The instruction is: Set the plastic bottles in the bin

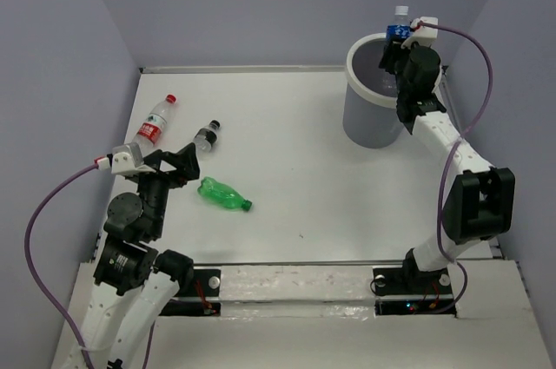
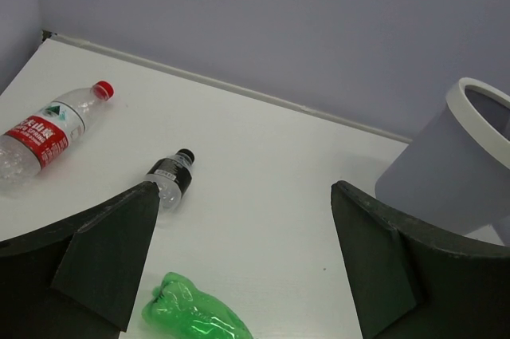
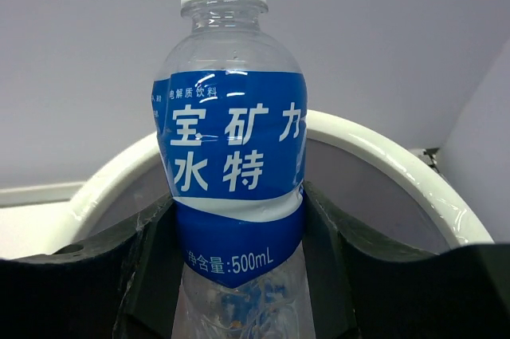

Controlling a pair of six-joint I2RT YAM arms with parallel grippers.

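My right gripper (image 1: 393, 49) is shut on a clear bottle with a blue label (image 3: 229, 163) and white cap, held over the open mouth of the grey bin (image 1: 369, 119); the bin's white rim (image 3: 382, 155) curves behind the bottle. My left gripper (image 1: 193, 161) is open and empty above the table, its fingers (image 2: 107, 251) wide apart. A green bottle (image 1: 223, 195) lies just right of it and shows in the left wrist view (image 2: 195, 315). A clear bottle with a black label (image 1: 207, 137) and one with a red label (image 1: 155, 121) lie beyond it.
Grey walls enclose the white table on the left, back and right. The bin (image 2: 454, 171) stands at the back right corner. The right arm's base (image 1: 426, 265) stands at the near edge.
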